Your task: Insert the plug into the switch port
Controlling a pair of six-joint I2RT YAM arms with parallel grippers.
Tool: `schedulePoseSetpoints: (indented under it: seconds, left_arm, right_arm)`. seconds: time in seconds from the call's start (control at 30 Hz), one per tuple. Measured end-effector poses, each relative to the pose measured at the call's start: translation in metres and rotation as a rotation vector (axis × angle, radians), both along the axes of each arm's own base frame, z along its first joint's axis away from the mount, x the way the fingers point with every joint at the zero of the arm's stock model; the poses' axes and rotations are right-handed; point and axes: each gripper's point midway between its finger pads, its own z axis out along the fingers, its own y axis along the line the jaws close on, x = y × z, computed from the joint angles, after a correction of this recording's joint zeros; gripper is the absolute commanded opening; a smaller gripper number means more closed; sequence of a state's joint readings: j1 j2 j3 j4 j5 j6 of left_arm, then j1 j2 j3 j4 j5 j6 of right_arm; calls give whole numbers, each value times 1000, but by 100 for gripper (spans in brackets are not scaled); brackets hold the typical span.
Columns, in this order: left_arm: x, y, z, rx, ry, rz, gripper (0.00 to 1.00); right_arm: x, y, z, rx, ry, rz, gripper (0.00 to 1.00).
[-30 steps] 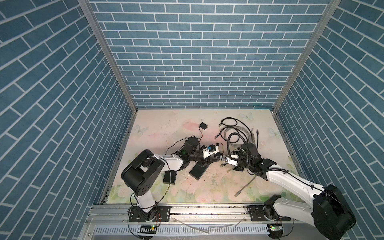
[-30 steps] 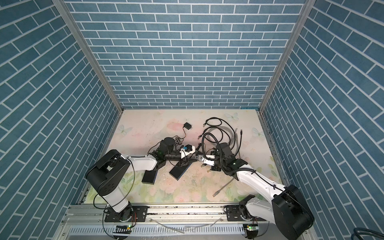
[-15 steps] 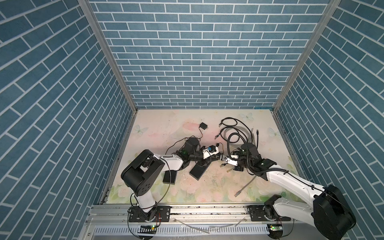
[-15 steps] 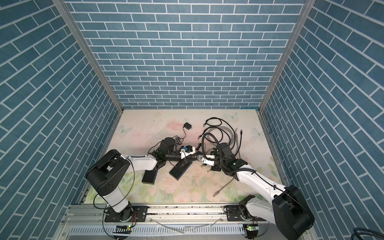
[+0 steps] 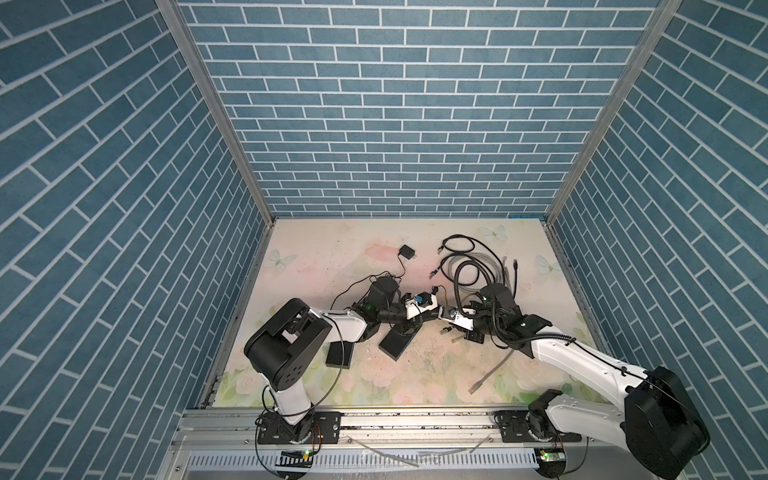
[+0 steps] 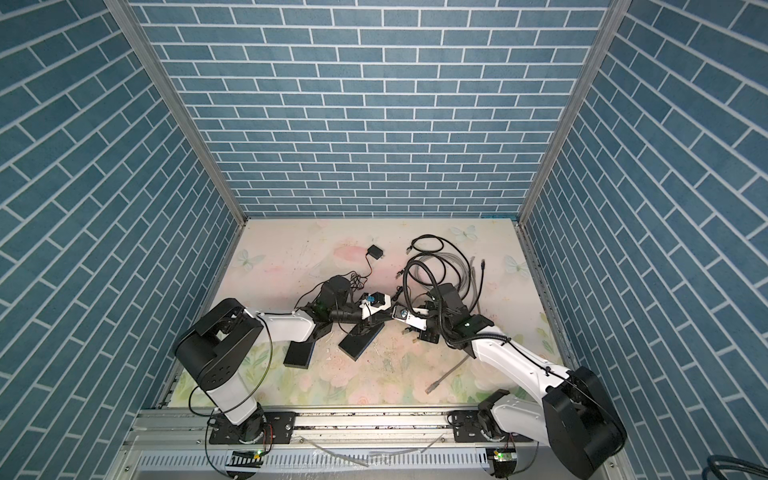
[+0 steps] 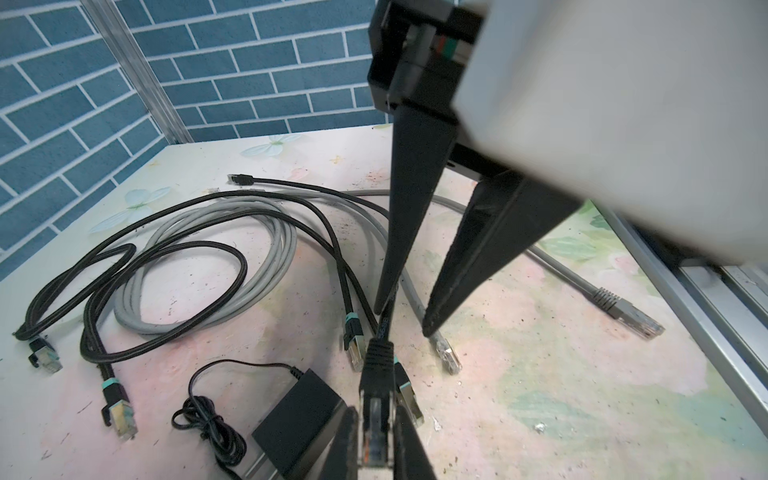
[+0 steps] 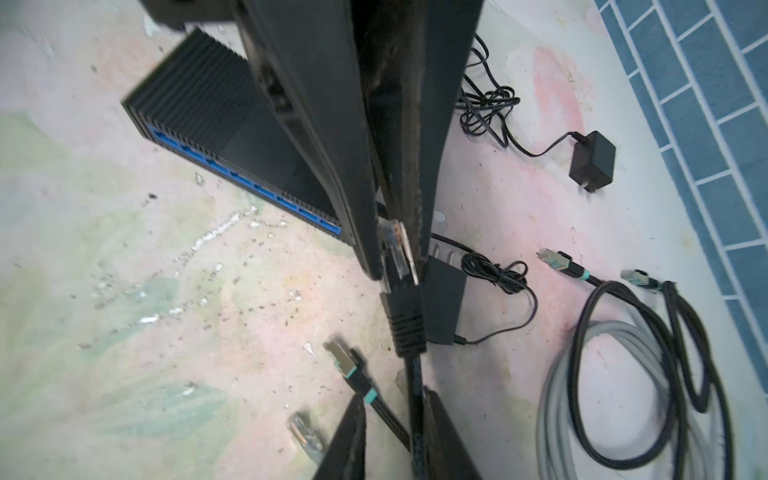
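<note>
Clamps the plug (image 7: 375, 432), clear plastic with a ribbed black boot, tight in the left pincer (image 8: 397, 270) above the table's (image 5: 415, 374) middle, near the switch (image 8: 199, 104), outside its ports. Holds the right pincer (image 7: 402, 322) partway open, loose around the smooth black cable (image 7: 384, 328). Shows the switch as a finned black box with a blue port strip. Bears cable print too small to read.

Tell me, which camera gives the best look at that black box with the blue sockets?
The right wrist view: the switch lies close, with most of its blue port row visible. Both top views show it only as a small black slab; the left wrist view misses it.
</note>
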State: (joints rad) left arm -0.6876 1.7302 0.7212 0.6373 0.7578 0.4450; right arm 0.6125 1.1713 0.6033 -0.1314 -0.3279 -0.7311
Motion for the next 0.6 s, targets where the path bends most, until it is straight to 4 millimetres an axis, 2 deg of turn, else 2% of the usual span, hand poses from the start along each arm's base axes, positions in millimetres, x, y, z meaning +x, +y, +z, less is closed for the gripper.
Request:
schedulePoseSetpoints:
  seconds: [0.23,0.6]
  left_arm:
    - [-1,1,2,-4,-37,0,13]
    - [-20,1,5,18,-89,-40,13]
  right_arm:
    - [-4,12,11,87,111,-7,32]
    - [-2,18,-4,88,191,8,31]
